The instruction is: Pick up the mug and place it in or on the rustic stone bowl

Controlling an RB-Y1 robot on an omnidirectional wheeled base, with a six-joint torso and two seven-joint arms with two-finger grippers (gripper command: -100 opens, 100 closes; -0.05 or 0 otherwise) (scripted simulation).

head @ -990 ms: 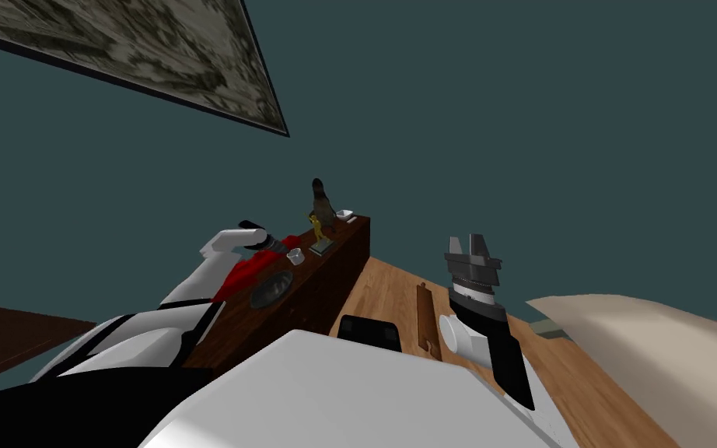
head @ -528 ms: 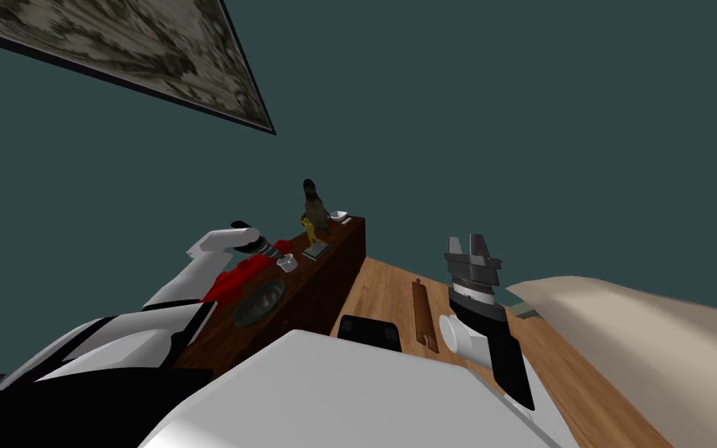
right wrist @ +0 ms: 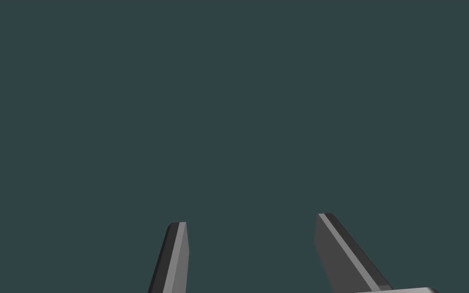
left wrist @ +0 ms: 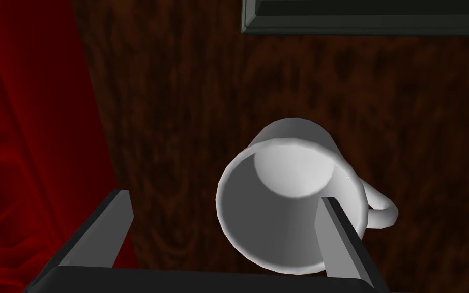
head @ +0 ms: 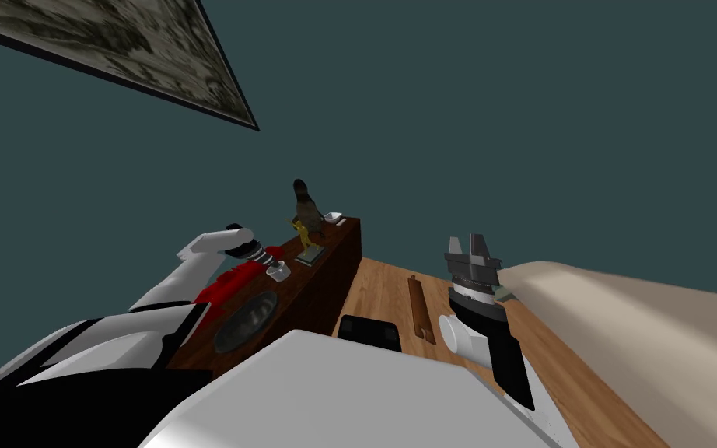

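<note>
The left arm (head: 186, 268) reaches forward and out to the left side. Its elbow is bent and the white forearm rises toward the wrist (head: 250, 250). There the ribbed grey joint turns downward, so the left pincer (left wrist: 223, 198) looks down from above. Its two fingers (left wrist: 109, 224) stand wide apart, with about one third of the left wrist view between them, and they are not closed. The right arm (head: 497, 350) is held close to the body on the right side, and its dark forearm stands nearly upright. The right pincer (head: 473, 243) points upward, and its two thin fingers (right wrist: 177, 254) are spread apart too, with free space between them
</note>
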